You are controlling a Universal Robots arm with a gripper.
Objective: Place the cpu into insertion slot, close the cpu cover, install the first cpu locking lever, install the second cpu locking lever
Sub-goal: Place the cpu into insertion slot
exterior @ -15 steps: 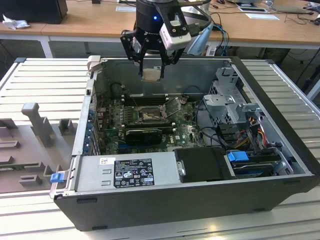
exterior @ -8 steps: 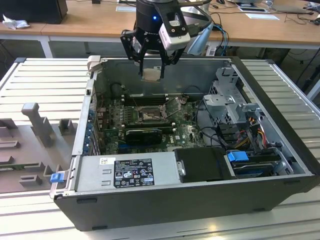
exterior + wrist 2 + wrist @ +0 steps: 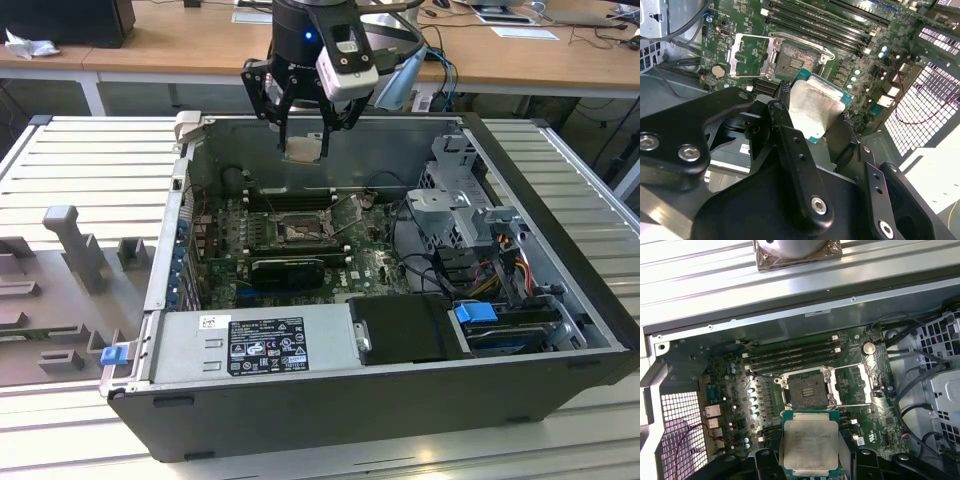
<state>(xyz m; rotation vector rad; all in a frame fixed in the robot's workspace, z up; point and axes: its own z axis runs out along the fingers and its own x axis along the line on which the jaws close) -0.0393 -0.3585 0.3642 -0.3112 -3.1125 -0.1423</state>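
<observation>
My gripper (image 3: 303, 140) hangs above the open computer case, shut on the cpu (image 3: 303, 149), a flat square chip with a pale metal top. In both wrist views the cpu (image 3: 810, 442) (image 3: 814, 107) sits between the black fingers (image 3: 785, 117), held well above the motherboard. Below it lies the insertion slot (image 3: 807, 390) (image 3: 797, 56) (image 3: 299, 232), uncovered, its brownish contact field showing. The cpu cover (image 3: 854, 385) (image 3: 751, 54) is swung open and lies beside the slot. Thin wire locking levers (image 3: 855, 365) stand out along the open cover.
Long black memory slots (image 3: 792, 352) run beside the socket. A black graphics card (image 3: 288, 268), a grey power supply (image 3: 255, 340), and a drive cage with cables (image 3: 460, 205) stand inside the case. The case walls (image 3: 330, 125) surround the board. Grey fixtures (image 3: 75, 250) sit on the table at the exterior view's left.
</observation>
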